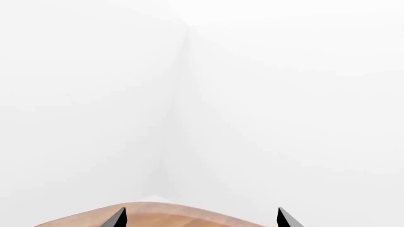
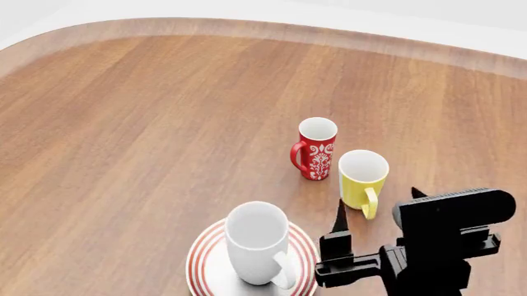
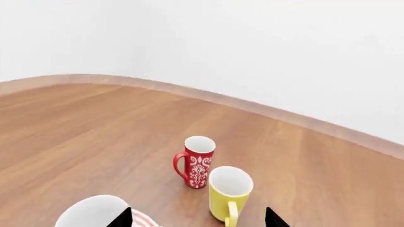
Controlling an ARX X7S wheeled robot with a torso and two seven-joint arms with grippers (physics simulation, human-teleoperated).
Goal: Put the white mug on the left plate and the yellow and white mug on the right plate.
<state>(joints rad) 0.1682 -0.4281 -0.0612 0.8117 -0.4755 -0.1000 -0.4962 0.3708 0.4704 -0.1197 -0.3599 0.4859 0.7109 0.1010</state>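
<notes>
A: Head view first: where are the mugs standing?

B: The white mug [image 2: 257,242] is standing upright on the left plate [image 2: 206,262]. The yellow and white mug [image 2: 362,179] is sitting on the bare table [image 2: 148,123], just beside a red mug [image 2: 315,148].

A: And the fingers?

B: The right gripper [image 2: 374,213] is hovering near the yellow mug, fingers spread apart, holding nothing. The left gripper [image 1: 200,218] is also showing parted, empty fingers, facing a white wall [image 1: 265,94].

three mugs: white mug [image 2: 256,243]; yellow and white mug [image 2: 361,179]; red mug [image 2: 315,148]; one plate [image 2: 207,266]
</notes>
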